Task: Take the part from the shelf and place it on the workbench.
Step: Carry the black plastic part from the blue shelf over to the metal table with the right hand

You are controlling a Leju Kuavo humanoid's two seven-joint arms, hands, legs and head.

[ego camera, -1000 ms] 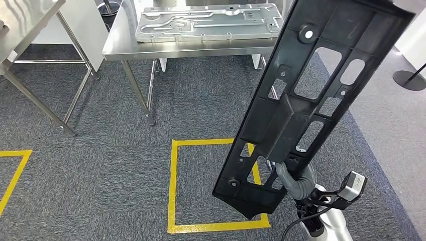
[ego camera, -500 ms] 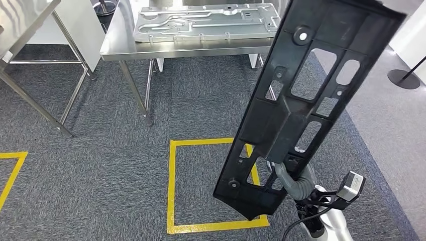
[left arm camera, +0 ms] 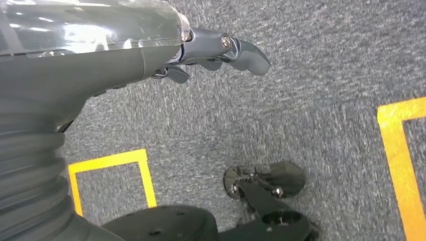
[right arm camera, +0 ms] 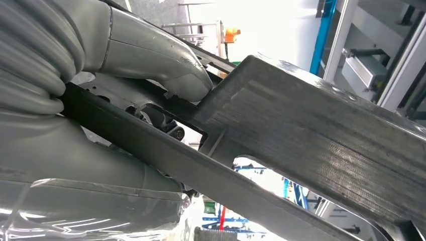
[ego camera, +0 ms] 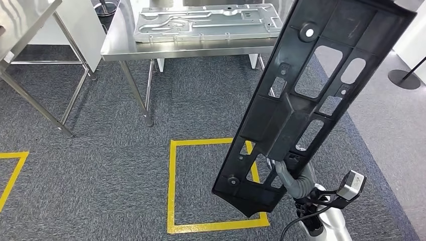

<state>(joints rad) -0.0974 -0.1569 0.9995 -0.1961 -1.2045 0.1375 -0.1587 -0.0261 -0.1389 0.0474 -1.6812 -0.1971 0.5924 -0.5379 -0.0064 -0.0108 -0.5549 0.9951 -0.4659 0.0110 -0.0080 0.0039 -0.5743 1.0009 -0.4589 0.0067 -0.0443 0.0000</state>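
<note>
A long black plastic part (ego camera: 301,100) with several cut-outs stands nearly upright in front of me, tilted toward the upper right. My right hand (ego camera: 294,175) grips it near its lower end, fingers through a cut-out. Close up in the right wrist view, the thumb (right arm camera: 166,70) presses on the black part (right arm camera: 311,135). The steel workbench (ego camera: 115,45) stands ahead at the top of the head view, with a large grey metal plate (ego camera: 206,22) lying on it. My left hand (left arm camera: 221,50) hangs over the carpet, its fingers loosely curled around nothing.
A yellow taped square (ego camera: 173,186) marks the grey carpet just before me, another yellow corner (ego camera: 15,165) at the left. A second steel table's legs (ego camera: 40,105) stand at the upper left. A dark stanchion base (ego camera: 404,79) sits at the far right.
The view has shifted slightly as I move. The black part has swayed a little to the right in my right hand's grip.
</note>
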